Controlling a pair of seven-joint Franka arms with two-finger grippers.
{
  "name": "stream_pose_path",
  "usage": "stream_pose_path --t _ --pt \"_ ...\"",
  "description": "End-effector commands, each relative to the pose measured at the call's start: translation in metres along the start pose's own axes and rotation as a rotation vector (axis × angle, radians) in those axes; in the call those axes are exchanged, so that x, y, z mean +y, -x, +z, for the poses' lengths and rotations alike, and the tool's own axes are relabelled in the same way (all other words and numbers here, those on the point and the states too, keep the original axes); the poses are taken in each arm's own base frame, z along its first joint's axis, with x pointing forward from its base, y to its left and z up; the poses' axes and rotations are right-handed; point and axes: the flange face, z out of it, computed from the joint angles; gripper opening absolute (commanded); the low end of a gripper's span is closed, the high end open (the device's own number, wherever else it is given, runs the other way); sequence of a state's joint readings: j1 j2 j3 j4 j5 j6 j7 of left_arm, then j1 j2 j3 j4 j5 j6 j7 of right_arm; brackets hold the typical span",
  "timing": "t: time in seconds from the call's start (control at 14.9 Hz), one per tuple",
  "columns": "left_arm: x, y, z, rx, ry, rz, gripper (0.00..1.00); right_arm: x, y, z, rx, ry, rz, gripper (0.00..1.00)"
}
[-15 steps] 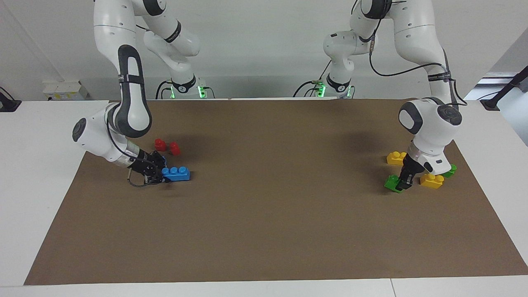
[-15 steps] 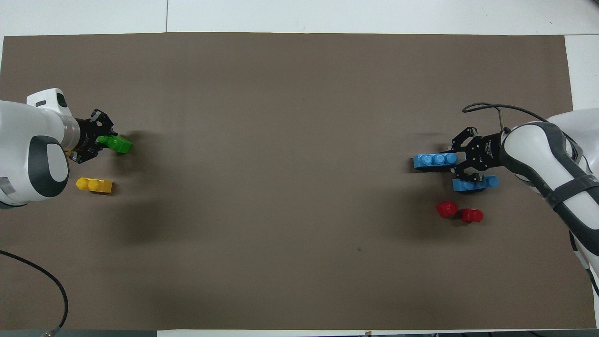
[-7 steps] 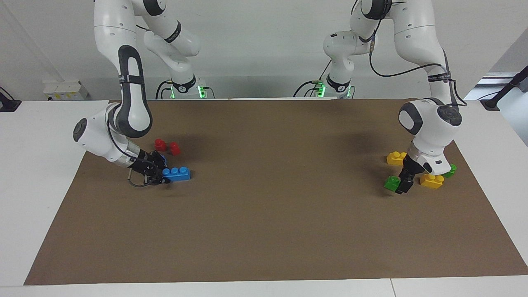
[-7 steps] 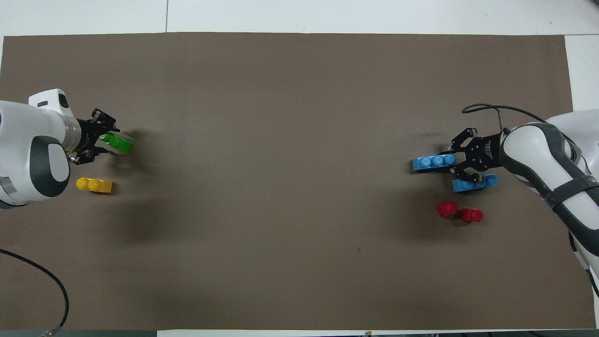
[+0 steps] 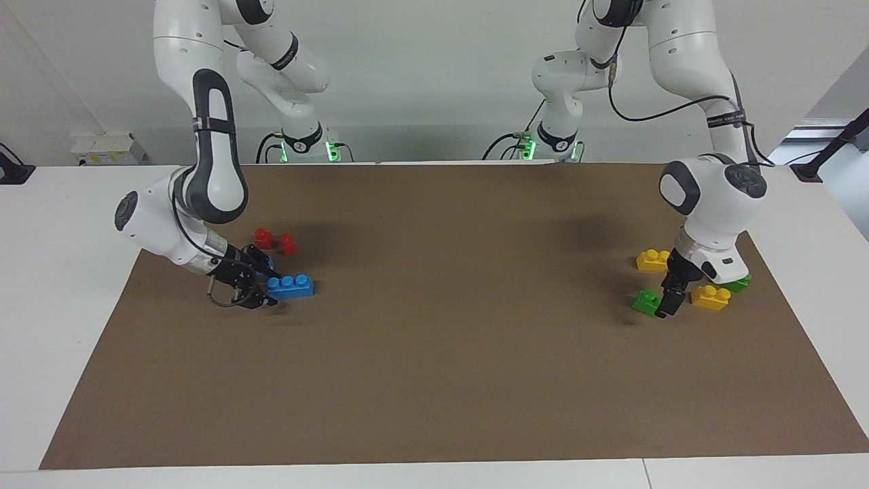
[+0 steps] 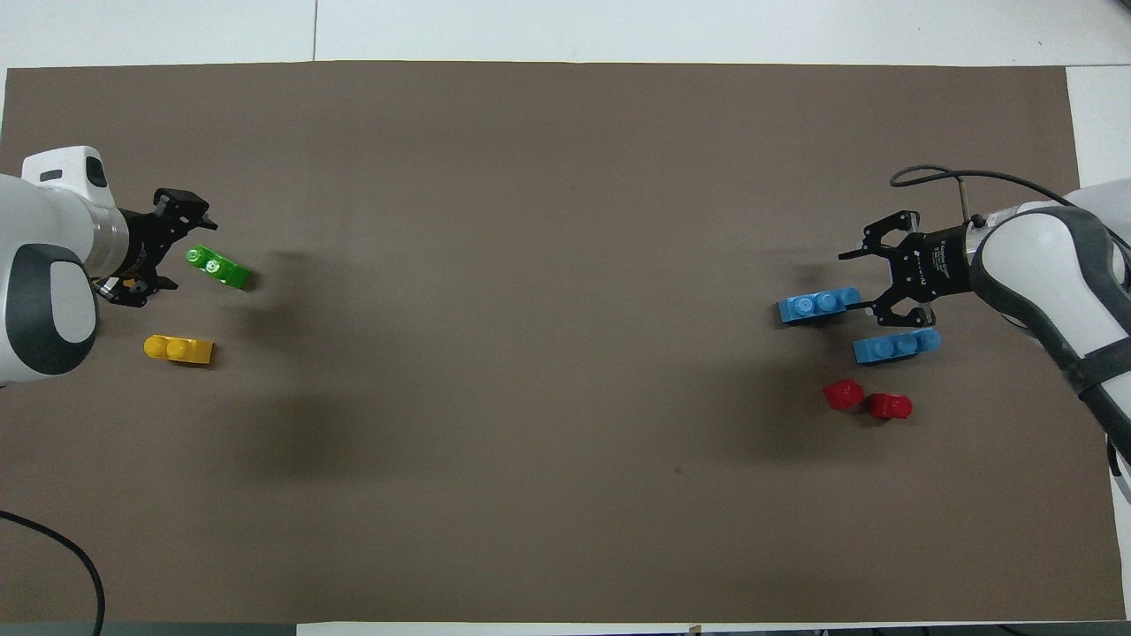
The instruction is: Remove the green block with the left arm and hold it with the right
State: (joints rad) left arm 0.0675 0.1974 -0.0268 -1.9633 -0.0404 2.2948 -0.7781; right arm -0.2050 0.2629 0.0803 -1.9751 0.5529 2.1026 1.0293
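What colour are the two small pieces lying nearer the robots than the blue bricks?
Red, clearest in the overhead view.

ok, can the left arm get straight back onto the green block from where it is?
Probably yes. The left gripper hangs open above the green block, which lies loose on the mat. Nothing lies between them; the nearest yellow brick is off to the side.

Table (image 5: 41,285), brown mat (image 5: 441,353), toy bricks (image 6: 897,345)

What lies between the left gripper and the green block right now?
Nothing: only empty air separates the open left gripper from the green block. The facing view overlaps them.
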Motion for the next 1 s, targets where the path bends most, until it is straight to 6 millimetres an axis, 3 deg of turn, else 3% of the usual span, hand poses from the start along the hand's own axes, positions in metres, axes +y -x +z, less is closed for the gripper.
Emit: stream_pose_path --t 0.0,0.27,0.47,0.74,0.94 --pt "-0.003 0.014 -0.038 -0.014 -0.037 0.137 1.00 0.001 0.014 -0.023 0.025 -0.008 -0.025 0.83" --pt "-0.007 0.043 -0.091 -0.062 -0.063 0.433 1.00 -0.001 0.046 -0.058 0.110 0.013 -0.141 0.91" --pt "-0.014 0.063 -0.130 -0.082 -0.068 0.590 1.00 -0.012 0.074 -0.092 0.192 0.082 -0.261 1.00" --pt "-0.017 0.094 -0.169 -0.102 -0.090 0.692 1.00 -0.019 0.118 -0.143 0.270 0.117 -0.476 1.00" --pt "-0.002 0.097 -0.196 -0.102 -0.120 0.820 1.00 -0.010 0.138 -0.165 0.324 0.138 -0.666 1.00"
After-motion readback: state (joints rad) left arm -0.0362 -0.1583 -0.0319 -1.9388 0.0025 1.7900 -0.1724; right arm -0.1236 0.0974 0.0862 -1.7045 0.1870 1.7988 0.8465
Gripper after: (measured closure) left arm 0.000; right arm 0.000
